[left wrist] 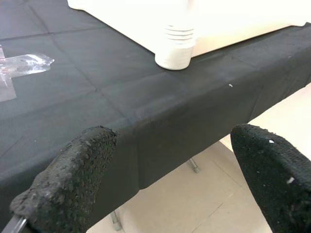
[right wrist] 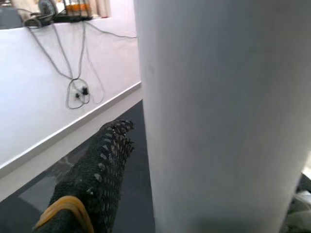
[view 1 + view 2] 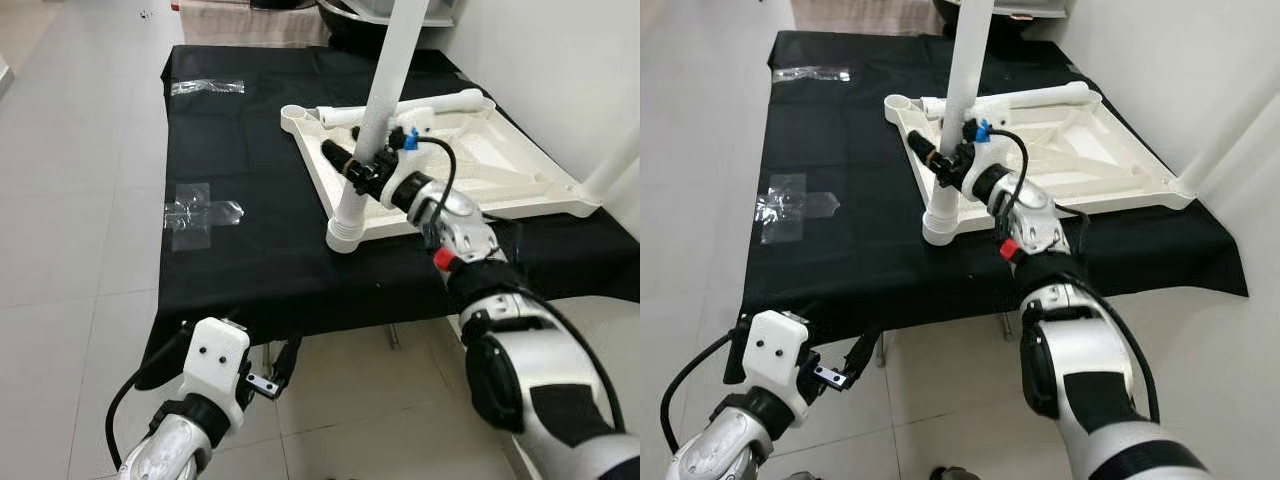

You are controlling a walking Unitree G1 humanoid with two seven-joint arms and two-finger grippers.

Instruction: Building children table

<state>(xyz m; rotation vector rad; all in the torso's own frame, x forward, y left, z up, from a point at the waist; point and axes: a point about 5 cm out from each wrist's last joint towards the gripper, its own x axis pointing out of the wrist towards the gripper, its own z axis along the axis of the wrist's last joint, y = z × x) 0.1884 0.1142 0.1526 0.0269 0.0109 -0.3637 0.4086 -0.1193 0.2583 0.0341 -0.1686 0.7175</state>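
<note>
Down low and closest in, the left gripper point(image 3: 268, 385) hangs just off the near edge of the tabletop point(image 3: 230, 260), fingers spread wide and holding nothing — the left wrist view looks between them at the black cloth and the threaded foot of the leg. Up on the tabletop, the white children's table top point(image 3: 480, 160) lies upside down near the right edge, with a loose leg point(image 3: 400, 110) resting across it at the back. The right gripper point(image 3: 360, 165) is open around the upright table leg point(image 3: 385, 90), which stands in the near corner socket point(image 3: 345, 235). Looks like the step is seating or twisting that leg home. To do it well I'd keep the leg dead vertical over the socket, press straight down while turning, and not yank sideways — the upside-down top isn't pinned by anything, so a crooked push could slide it on the cloth. Tape patches point(image 3: 200, 212) sit well to the left, out of the way.
</note>
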